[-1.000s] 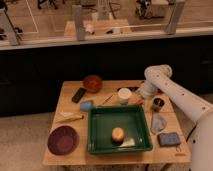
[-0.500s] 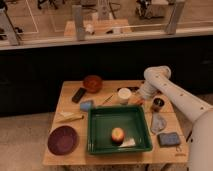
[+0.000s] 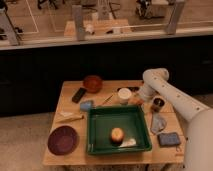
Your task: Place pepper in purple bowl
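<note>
While gripper (image 3: 139, 97) sits by pepper (image 3: 134, 102), purple bowl (image 3: 62, 140) apart

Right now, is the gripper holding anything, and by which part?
Cannot tell. The gripper sits low beside the white cup, at the pepper; contact there is hidden.

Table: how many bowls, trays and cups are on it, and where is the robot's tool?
Bowls: 2 (purple bowl, orange-brown bowl)
Trays: 1 (green tray)
Cups: 2 (white cup, dark cup)
Total: 5
The tool is low over the far right part of the table, beside the white cup.
</note>
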`<state>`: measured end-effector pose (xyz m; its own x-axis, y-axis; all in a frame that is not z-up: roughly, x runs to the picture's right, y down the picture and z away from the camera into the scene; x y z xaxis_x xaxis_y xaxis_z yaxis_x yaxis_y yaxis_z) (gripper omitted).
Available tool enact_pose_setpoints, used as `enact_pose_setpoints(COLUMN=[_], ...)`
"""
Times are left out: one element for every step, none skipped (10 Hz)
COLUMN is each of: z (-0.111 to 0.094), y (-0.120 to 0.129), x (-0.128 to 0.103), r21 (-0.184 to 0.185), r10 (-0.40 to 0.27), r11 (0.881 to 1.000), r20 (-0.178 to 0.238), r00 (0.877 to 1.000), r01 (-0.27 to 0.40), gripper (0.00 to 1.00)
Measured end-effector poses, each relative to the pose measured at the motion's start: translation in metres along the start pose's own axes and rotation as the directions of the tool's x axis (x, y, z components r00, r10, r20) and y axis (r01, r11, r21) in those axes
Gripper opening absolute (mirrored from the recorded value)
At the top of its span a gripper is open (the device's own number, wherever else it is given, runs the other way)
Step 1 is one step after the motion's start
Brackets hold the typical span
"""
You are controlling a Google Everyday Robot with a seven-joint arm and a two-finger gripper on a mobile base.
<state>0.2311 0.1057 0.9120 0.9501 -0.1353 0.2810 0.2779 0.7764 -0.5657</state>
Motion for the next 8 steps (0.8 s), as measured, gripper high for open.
enact_pose_setpoints(z=[0.006,0.011,0.013,0.016,0.017,0.019,0.02,0.021], y=[0.001,0.002,0.002,0.004,0.005,0.007,0.009,0.01], x=[0.0,0.001,0.002,0.005,0.007,0.009,0.011,0.013], r21=[-0.013,-0.022,-0.029,-0.037,-0.043,-0.049,-0.056,-0.062], r10=[-0.012,-0.017,-0.024,-0.029,-0.031,-0.033,-0.035,-0.035], r11=[1.0,1.0,0.999,0.999,0.999,0.998,0.998,0.998], r20=[-0.003,-0.005,-0.008,-0.012,-0.015,-0.019,-0.022,-0.025], r00=[1.0,1.0,1.0,1.0,0.999,0.999,0.999,0.999], r01=[0.012,0.017,0.023,0.028,0.03,0.032,0.033,0.034], gripper=[0.8,0.8,0.8,0.8,0.8,0.8,0.8,0.8])
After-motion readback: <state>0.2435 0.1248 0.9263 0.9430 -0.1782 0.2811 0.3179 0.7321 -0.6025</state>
